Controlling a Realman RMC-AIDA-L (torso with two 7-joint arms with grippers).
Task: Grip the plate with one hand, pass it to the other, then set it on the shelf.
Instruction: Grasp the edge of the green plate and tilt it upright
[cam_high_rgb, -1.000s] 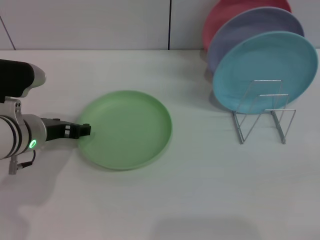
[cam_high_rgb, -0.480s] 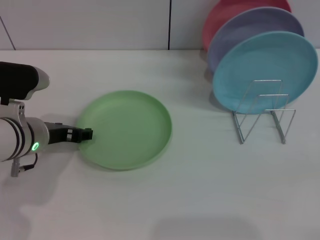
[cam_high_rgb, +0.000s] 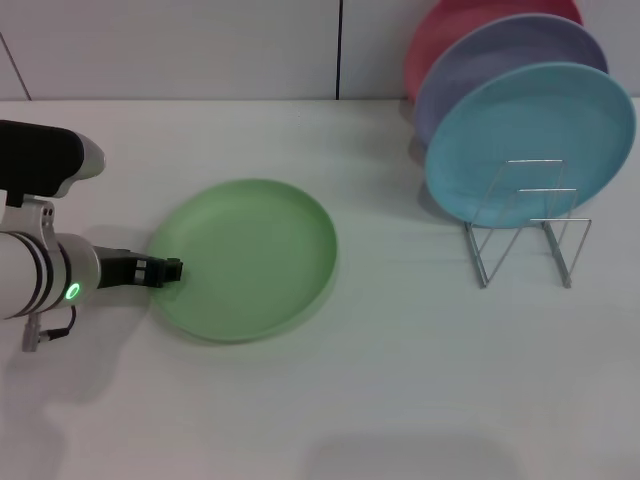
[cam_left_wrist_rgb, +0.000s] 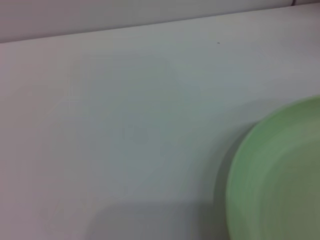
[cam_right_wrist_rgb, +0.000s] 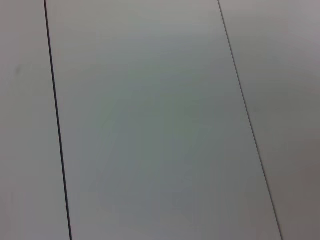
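Note:
The light green plate (cam_high_rgb: 250, 258) lies on the white table (cam_high_rgb: 400, 380), left of centre in the head view. My left gripper (cam_high_rgb: 172, 270), black with a green-lit silver wrist, sits at the plate's left rim and is still wide open, just starting to close. The plate's right side looks slightly raised, with a shadow under it. The plate's rim also shows in the left wrist view (cam_left_wrist_rgb: 280, 175). The silver wire shelf (cam_high_rgb: 525, 235) stands at the right. My right gripper is out of view; the right wrist view shows only wall panels.
A light blue plate (cam_high_rgb: 530, 140), a lavender plate (cam_high_rgb: 500, 60) and a pink plate (cam_high_rgb: 450, 30) stand upright in the shelf's back slots. The wire dividers in front of the blue plate hold nothing. A wall runs along the table's far edge.
The left gripper has just started to close at the plate's left rim. The plate has shifted slightly left and its right edge has come up a little.

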